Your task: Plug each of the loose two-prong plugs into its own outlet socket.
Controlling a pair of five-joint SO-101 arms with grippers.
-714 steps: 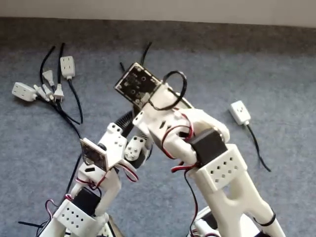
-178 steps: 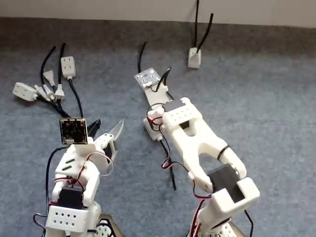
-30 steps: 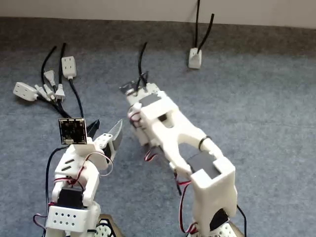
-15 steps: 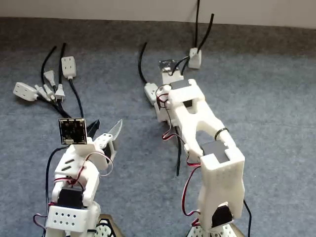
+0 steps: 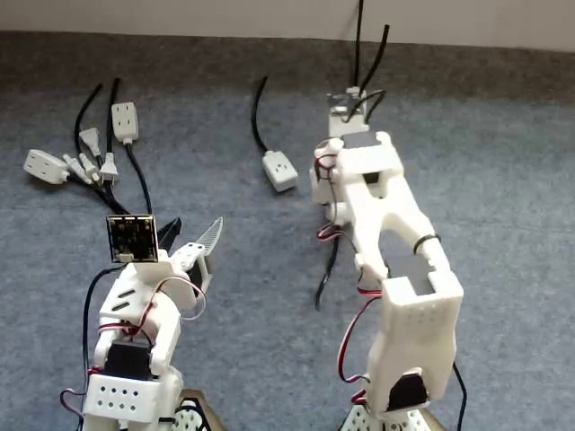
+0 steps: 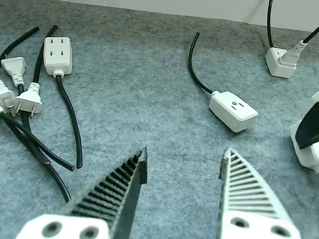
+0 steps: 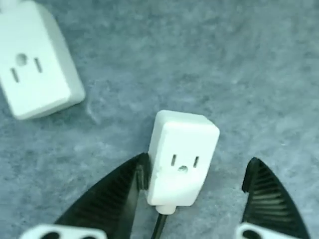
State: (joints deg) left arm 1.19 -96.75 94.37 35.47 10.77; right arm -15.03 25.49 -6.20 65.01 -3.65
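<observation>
Loose two-prong plugs (image 6: 31, 95) are bunched at 10 o'clock on the grey carpet (image 5: 512, 206), with an outlet block (image 5: 123, 120) just beside them at their 1 o'clock. A single socket (image 5: 280, 171) lies free near centre. Open right hand (image 7: 198, 162) straddles a second socket (image 7: 182, 154), which touches one finger but is not gripped. Empty left hand (image 6: 185, 152), also open, at 7 o'clock. At 12 o'clock the far socket (image 6: 277, 62) has a white plug (image 6: 294, 50) in it.
</observation>
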